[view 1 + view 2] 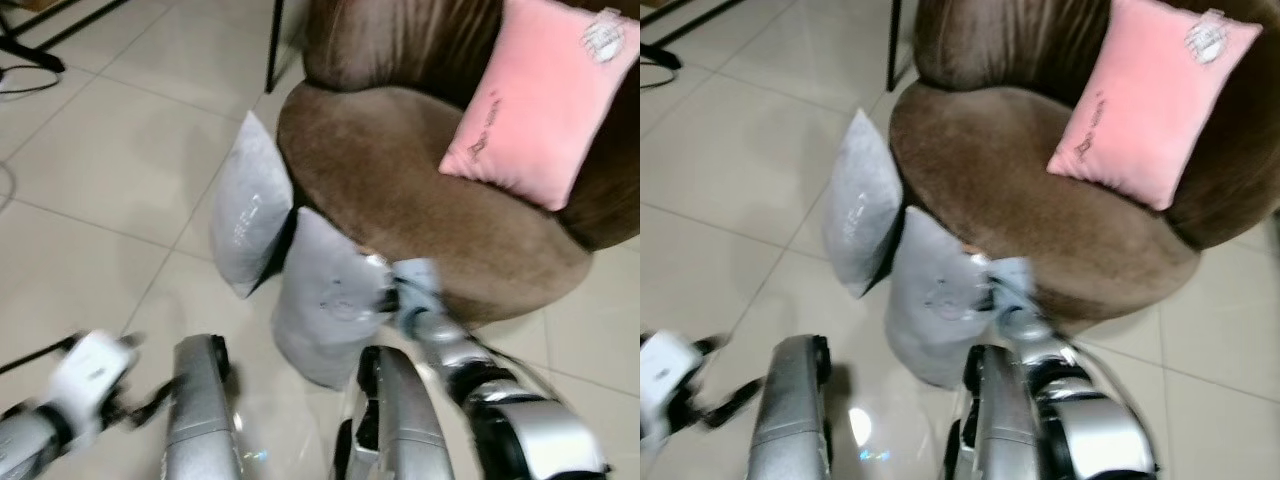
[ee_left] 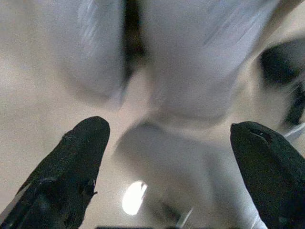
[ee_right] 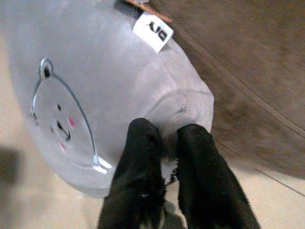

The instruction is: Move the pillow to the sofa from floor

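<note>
Right gripper (image 3: 167,143): we see jaws pinched tight on a corner of the grey pillow (image 1: 325,300).
Grey pillow: bear face printed on it, upright on the tiled floor (image 1: 90,210), leaning against the front of the brown sofa (image 1: 420,200).
Second grey pillow (image 1: 248,205): just beside it, also propped on the sofa.
Pink pillow (image 1: 535,95): on the seat.
Left gripper (image 2: 167,143): we see jaws wide apart, holding nothing, facing both grey pillows.

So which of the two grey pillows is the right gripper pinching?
The nearer grey pillow with the bear face, leaning on the sofa front; right gripper pinches its corner.
</note>
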